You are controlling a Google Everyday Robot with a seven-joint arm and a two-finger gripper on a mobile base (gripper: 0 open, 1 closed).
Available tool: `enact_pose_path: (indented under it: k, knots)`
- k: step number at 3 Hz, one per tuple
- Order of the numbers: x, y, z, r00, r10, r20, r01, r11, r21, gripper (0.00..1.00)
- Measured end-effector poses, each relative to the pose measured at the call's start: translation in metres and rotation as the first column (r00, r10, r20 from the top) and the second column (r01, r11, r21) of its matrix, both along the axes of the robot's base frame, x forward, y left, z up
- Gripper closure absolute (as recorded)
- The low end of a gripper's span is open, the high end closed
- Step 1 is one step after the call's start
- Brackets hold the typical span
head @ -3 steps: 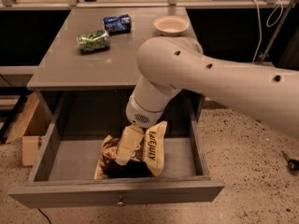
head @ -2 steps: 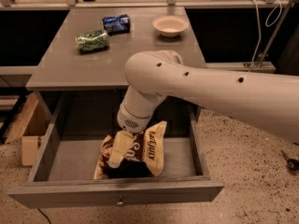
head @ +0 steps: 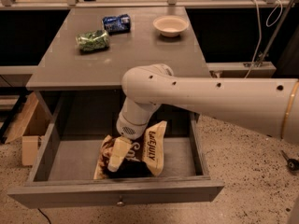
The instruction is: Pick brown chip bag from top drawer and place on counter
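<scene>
Still finds the brown chip bag (head: 152,148) lying crumpled on the floor of the top drawer (head: 70,162), toward the front and a little right of middle, cream lettered panel leaning up on its right side, in the same spot as a second ago and not lifted. Places the tool (head: 117,157) right on the bag's dark left half, touching it, lower and further left than a second ago. Cannot tell the tool's state, spread or clamped on the bag, with the wrist above covering most of it. Reads as the end of the reach and the moment of the grasp, with lift and transfer not yet begun. Shows the drawer pulled well out, small knob (head: 121,202) on the front panel facing the camera. Follows the thick white arm (head: 224,101) up out of the drawer and away to the right, elbow now hanging lower over the front edge of the table (head: 140,55). Finds on the table a crushed green can (head: 92,40) and a blue can (head: 116,23) at the back left and a pale bowl (head: 170,25) at the back right, all well apart from the front half, a likely landing place. Calls next for a firm hold and a straight lift clear of the drawer walls and the table's edge.
</scene>
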State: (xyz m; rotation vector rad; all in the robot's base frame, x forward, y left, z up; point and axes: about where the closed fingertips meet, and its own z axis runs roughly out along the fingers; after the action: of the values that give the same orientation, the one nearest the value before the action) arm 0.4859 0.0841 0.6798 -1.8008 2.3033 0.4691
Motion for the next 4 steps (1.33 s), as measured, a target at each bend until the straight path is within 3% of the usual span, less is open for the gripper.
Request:
enact_pose_path:
  k: [2, 3, 4]
  knots:
    - [0.006, -0.025, -0.043, 0.998, -0.056, -0.03, 0.054, 0.997, -0.058, 0.42]
    - [0.009, -0.044, -0.05, 0.9946, -0.099, -0.031, 0.097, 0.994, -0.043, 0.65]
    - [0.01, -0.042, -0.032, 0.9912, -0.132, -0.014, 0.133, 0.984, 0.119, 0.89]
